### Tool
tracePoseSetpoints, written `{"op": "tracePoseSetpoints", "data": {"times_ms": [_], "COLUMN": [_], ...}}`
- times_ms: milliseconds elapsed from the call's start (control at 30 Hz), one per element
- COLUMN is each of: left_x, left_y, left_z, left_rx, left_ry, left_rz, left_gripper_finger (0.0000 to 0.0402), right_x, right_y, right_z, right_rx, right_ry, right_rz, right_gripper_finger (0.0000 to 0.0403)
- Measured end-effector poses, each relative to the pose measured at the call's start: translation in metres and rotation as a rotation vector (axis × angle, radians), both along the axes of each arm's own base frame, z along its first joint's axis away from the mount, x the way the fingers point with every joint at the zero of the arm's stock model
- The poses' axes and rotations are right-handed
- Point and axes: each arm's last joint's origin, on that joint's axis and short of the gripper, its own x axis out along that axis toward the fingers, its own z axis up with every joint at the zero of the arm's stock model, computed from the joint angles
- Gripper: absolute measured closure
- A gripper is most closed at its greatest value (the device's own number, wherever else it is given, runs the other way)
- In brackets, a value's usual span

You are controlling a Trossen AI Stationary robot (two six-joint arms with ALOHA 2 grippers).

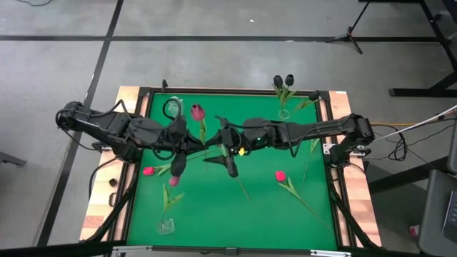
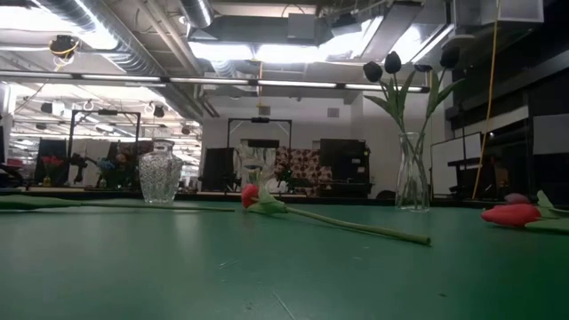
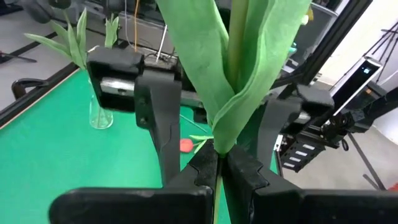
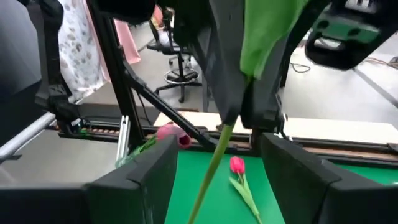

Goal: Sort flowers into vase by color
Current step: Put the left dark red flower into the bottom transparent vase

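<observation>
My left gripper (image 3: 219, 163) is shut on a tulip stem above the table's middle (image 1: 203, 147). The stem's leaves (image 3: 249, 68) rise above the fingers, and a maroon-pink head (image 1: 197, 111) shows above them. My right gripper (image 4: 217, 149) faces it, open. Its fingers (image 3: 158, 118) stand on either side of the stem and of my left fingers, apart from both. Two pink-red tulips (image 1: 280, 175) (image 1: 148, 170) lie flat on the green mat. At least three near-black tulips (image 1: 283, 81) stand in a far vase (image 2: 412, 178). A pink one (image 1: 173, 181) stands in a near-left vase (image 1: 166, 227). My left gripper pinches the stem between its two fingers, just under where the leaves wrap it (image 3: 219, 146). The fingers come from the table's left, slanting slightly down, and lie across the stem. The flower is lifted clear and roughly upright. Its bare lower stem (image 4: 210, 171) hangs below the fingers.
An empty cut-glass vase (image 2: 160, 176) stands far left (image 1: 171, 107). A loose green stem (image 1: 310, 160) lies near the right edge. The mat has a raised black frame (image 1: 128, 96). Open mat lies at the near middle and near right.
</observation>
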Motion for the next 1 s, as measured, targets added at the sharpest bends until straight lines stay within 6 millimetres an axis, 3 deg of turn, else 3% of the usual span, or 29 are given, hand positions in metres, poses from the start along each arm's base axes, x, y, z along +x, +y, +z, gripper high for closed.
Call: {"op": "tracePoseSetpoints", "data": {"times_ms": [533,1000], "left_x": [-0.0010,0.0029], "left_y": [-0.0007,-0.0004], "left_z": [-0.0035,-0.0061], "left_rx": [-0.051,-0.050], "left_ry": [0.037,0.048], "left_rz": [-0.013,-0.010], "left_gripper_finger": [0.0390,0.0390], "right_x": [0.0004,0.0001], "right_y": [-0.0006,-0.0001], "right_z": [-0.0016,-0.0014], "right_rx": [-0.004,-0.018], "right_ry": [0.008,0.005], "right_rz": [-0.001,0.021], "right_gripper_finger": [0.0235,0.0240]}}
